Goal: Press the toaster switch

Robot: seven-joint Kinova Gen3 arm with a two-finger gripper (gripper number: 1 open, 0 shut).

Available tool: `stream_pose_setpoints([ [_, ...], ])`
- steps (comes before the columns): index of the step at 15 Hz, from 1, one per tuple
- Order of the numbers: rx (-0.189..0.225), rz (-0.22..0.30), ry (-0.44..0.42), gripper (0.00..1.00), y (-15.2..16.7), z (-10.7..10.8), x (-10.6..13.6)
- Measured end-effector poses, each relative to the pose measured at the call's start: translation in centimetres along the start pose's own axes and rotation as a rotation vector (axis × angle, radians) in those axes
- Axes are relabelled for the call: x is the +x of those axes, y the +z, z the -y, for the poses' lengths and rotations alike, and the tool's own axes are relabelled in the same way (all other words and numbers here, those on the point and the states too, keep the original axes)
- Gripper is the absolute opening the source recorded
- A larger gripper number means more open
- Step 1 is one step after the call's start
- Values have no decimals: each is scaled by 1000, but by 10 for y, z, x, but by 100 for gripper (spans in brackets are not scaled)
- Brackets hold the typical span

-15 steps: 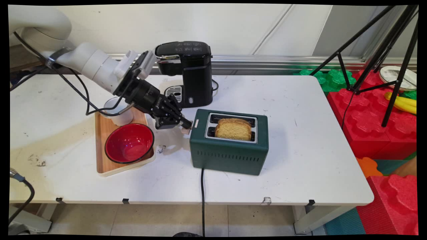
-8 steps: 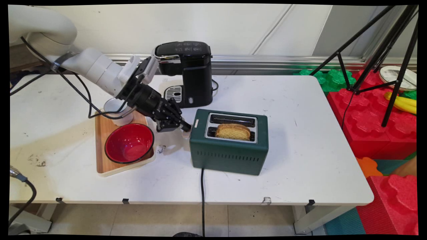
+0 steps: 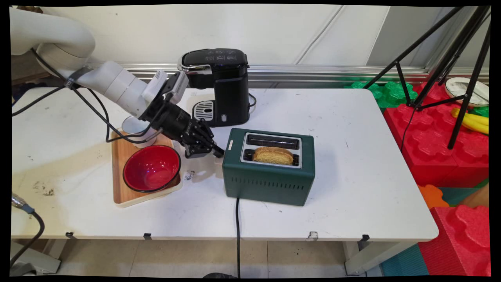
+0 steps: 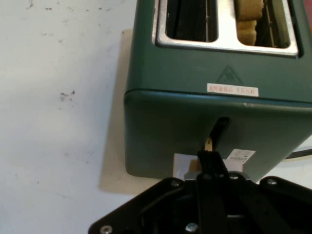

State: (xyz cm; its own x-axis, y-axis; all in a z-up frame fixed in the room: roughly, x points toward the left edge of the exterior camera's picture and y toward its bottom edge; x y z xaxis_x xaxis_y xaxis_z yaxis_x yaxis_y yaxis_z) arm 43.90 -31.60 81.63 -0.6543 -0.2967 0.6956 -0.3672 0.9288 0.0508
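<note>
The toaster's little tan lever (image 4: 208,143) sits low in its slot on the left end of the green toaster (image 3: 268,182). My gripper (image 4: 208,157) is right on top of it, fingers pressed together with nothing between them, tips touching the lever. I think the tips should stay in the middle of the lever and push straight down, or they could slip off. The bread (image 3: 273,155) sits low in the near slot. Left of my gripper are a red bowl (image 3: 152,168) and a white cup (image 3: 135,127) on a wooden tray (image 3: 119,152). The black coffee machine (image 3: 227,86) stands just behind.
</note>
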Motion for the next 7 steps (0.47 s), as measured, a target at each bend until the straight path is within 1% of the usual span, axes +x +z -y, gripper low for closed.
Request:
stream_pose_setpoints([
  [7,1,10,-2,0,-2,0,-7],
])
